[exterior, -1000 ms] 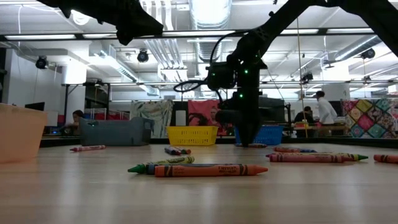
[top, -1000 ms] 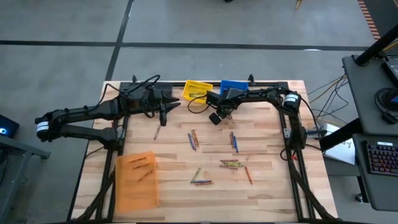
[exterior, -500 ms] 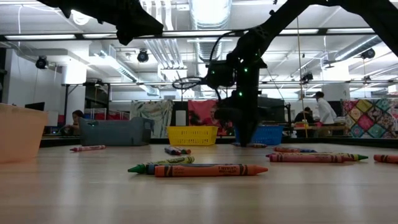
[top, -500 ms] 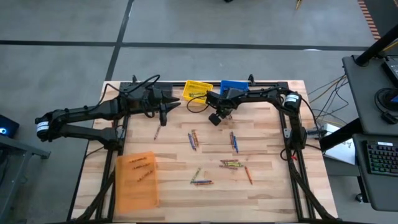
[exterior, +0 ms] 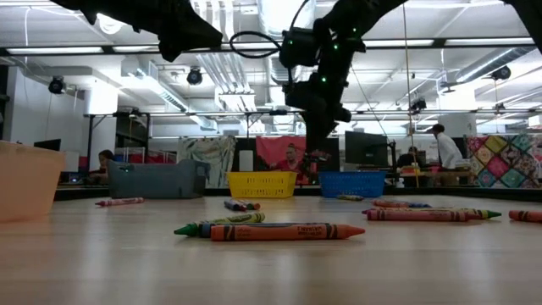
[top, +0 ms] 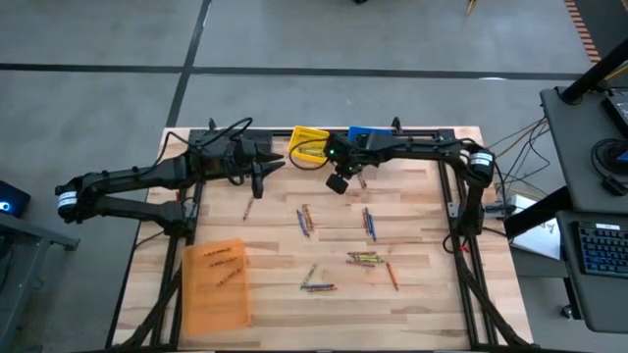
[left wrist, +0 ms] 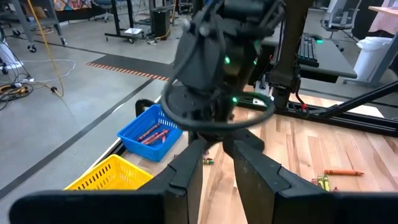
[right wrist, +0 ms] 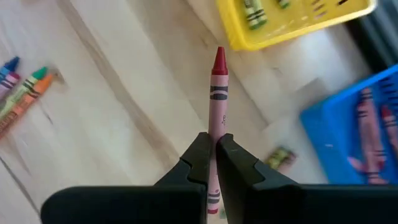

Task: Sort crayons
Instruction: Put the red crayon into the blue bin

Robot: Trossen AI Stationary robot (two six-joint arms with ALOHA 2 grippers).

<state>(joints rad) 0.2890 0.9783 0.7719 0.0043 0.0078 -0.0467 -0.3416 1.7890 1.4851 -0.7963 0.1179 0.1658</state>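
My right gripper [right wrist: 216, 144] is shut on a red crayon [right wrist: 217, 93], high over the table's far part [top: 358, 176], just short of the yellow bin [top: 312, 142] and blue bin [top: 368, 135]. Loose crayons lie flat mid-table [top: 306, 221], [top: 369, 224], [top: 365, 258], [top: 316, 284]. A yellow-green one [right wrist: 278, 157] lies by the blue bin. My left gripper [left wrist: 217, 163] waits open and raised at the far left [top: 257, 178], with nothing between its fingers. My right gripper pinches the red crayon between its two fingers, about the middle of its paper-wrapped shaft [right wrist: 216, 127]. The fingers slant steeply down and lie along the crayon. Its pointed tip [right wrist: 219, 57] sticks out ahead of the fingertips, and the crayon hangs clear of the table.
An orange bin [top: 216, 284] holding a few crayons sits at the near left. In the low view an orange crayon [exterior: 288, 231] and a green one [exterior: 220, 223] lie nearest the front. One crayon [top: 247, 209] lies below my left gripper. Black frame rails border the table.
My right gripper has risen from just above the table by the blue bin to well above it, rolling at the wrist. The red crayon has come up with it, clear of the wood.
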